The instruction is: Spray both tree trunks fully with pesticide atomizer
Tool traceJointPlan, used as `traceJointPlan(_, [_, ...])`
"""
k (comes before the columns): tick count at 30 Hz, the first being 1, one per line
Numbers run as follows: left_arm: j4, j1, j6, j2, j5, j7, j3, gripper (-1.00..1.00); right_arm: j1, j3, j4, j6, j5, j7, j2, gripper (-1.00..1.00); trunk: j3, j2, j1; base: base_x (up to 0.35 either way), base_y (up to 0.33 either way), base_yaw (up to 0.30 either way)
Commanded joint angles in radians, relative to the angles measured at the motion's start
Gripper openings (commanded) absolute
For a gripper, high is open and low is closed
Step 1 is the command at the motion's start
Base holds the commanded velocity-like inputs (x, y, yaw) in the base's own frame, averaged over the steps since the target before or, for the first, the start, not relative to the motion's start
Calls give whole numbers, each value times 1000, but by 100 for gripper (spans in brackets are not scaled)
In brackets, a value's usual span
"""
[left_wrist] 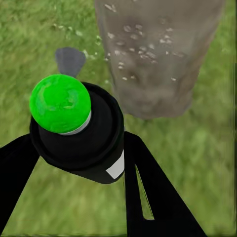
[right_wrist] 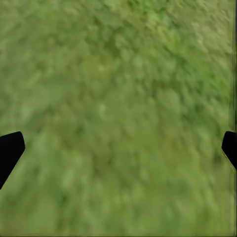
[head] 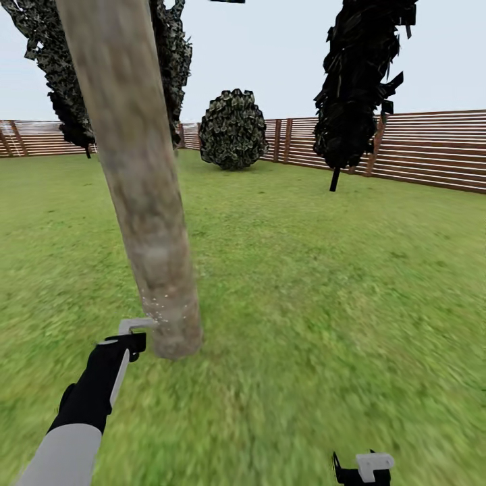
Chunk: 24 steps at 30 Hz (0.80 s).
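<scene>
One tree's thick grey-beige trunk leans up from the lawn right in front of me. The pesticide atomizer, a black can with a round green cap, sits between the two black fingers of my left gripper, which is shut on it. That left gripper hovers just beside the trunk's base. Tiny white specks of pesticide dot the lower tree trunk, and some pesticide shows on the bark near the ground. My right gripper hangs open over bare grass, low at the right.
Green lawn stretches out to a brown slatted fence. A dark thin-trunked tree stands at the back right, a round dark bush at the back centre, and another dark tree behind the trunk.
</scene>
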Motion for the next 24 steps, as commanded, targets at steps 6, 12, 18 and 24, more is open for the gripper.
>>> traceJointPlan(6, [7, 2, 6, 2, -13, -2, -1, -100, -1, -3, 2, -3, 11, -6, 0, 100, -1, 0, 0, 40, -270, 1])
traceJointPlan(12, [15, 4, 6, 4, -13, 2, 0, -100, 0, -4, 2, -3, 11, -7, -1, 100, -1, 0, 0, 16, -270, 0])
traceJointPlan(18, [136, 4, -13, 11, -10, 3, 8, -100, -1, -4, 2, -3, 11, -7, -1, 100, -1, 0, 0, 0, -270, 96])
traceJointPlan(24, [232, 4, -53, 16, -8, 4, 23, -100, -1, -4, 2, -3, 11, -7, -1, 100, -1, 0, 0, 0, -270, 273])
